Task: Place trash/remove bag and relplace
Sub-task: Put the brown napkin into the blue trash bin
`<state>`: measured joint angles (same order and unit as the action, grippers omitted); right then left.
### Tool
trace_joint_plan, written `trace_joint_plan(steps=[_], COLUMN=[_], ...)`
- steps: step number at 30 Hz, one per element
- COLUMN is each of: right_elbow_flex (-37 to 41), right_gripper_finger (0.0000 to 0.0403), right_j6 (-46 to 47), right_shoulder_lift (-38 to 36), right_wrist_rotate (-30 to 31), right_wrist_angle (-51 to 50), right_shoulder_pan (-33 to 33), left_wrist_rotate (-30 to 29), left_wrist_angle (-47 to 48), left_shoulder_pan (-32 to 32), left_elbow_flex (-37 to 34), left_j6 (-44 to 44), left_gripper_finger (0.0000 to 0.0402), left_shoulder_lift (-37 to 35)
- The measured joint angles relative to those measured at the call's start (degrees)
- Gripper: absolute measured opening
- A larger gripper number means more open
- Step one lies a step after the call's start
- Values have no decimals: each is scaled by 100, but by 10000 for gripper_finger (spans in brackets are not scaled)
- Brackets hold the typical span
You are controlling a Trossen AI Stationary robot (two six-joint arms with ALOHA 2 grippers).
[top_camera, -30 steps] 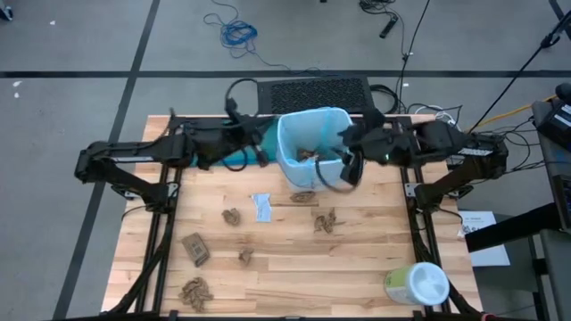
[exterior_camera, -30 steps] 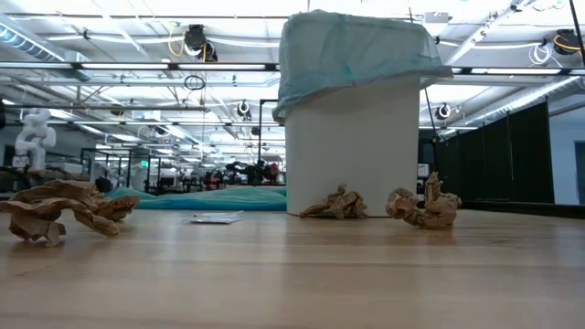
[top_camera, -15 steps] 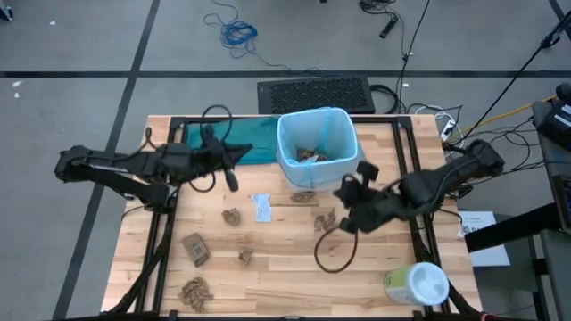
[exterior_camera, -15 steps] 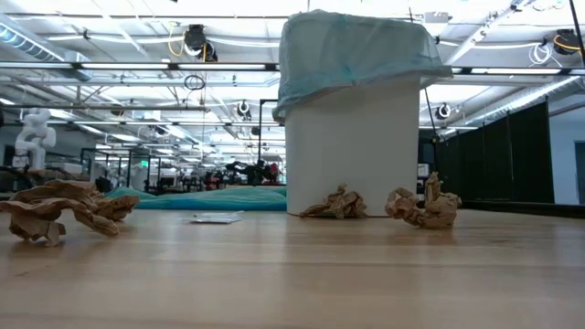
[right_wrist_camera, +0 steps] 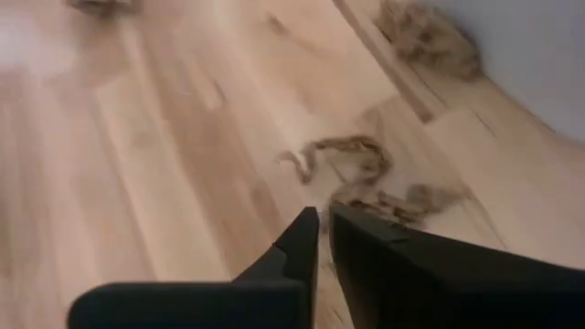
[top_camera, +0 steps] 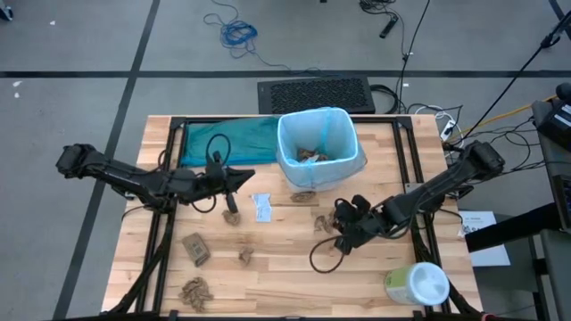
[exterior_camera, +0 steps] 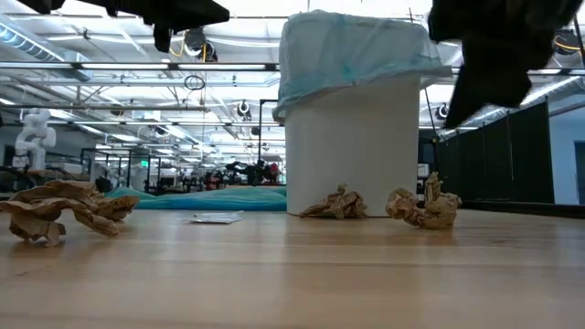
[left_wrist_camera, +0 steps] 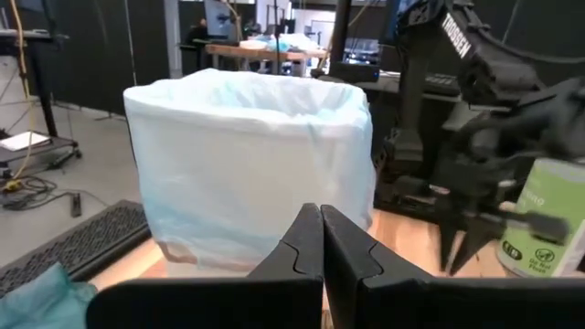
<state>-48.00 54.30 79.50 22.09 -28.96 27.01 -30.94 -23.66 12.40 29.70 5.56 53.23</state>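
Both arms moved off the bin [top_camera: 317,147]: left tool [top_camera: 234,203] pressed together, right tool [top_camera: 339,239] nearly together, empty. Wads [top_camera: 232,216] remain on bench; bag [exterior_camera: 352,50] unremoved.

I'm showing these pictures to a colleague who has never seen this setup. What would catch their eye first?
Probably the white bin lined with a light-blue bag, standing at the table's far middle with brown paper already inside. Next, the crumpled brown paper wads scattered over the wooden table in front of it. Both dark arms reach in over that litter, the left pincer held high and the right pincer coming down toward a wad.
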Motion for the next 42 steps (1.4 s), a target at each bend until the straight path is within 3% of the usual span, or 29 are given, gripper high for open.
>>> trace_joint_plan(steps=[5, 15, 20, 24, 30, 38, 42], right_elbow_flex=[408, 546, 552, 530, 310, -789, -1745], right_gripper_finger=[83, 234, 257, 213, 29, 28, 13], right_j6=[229, -111, 231, 333, -290, -2255, -3385], right_shoulder_lift=[2, 403, 1135, 1426, 1202, 364, 86], right_wrist_rotate=[26, 3, -429, -363, -845, -894, -421], right_wrist_angle=[191, 939, 1009, 1154, 1074, 1028, 636], right_shoulder_pan=[-236, -672, -792, -779, -730, -682, -810], left_wrist_rotate=[0, 0, 0, 0, -57, -85, -84], left_wrist_angle=[16, 18, 18, 17, -136, -295, -291], left_shoulder_pan=[-4, -4, -4, -4, -4, -4, -4], left_elbow_flex=[-14, -14, -14, -14, -14, -11, -11], left_j6=[-46, -146, -140, -136, -138, -140, -142], left_gripper_finger=[0, 0, 0, 0, 0, 0, 0], left_shoulder_lift=[37, 269, 487, 590, 603, 601, 601])
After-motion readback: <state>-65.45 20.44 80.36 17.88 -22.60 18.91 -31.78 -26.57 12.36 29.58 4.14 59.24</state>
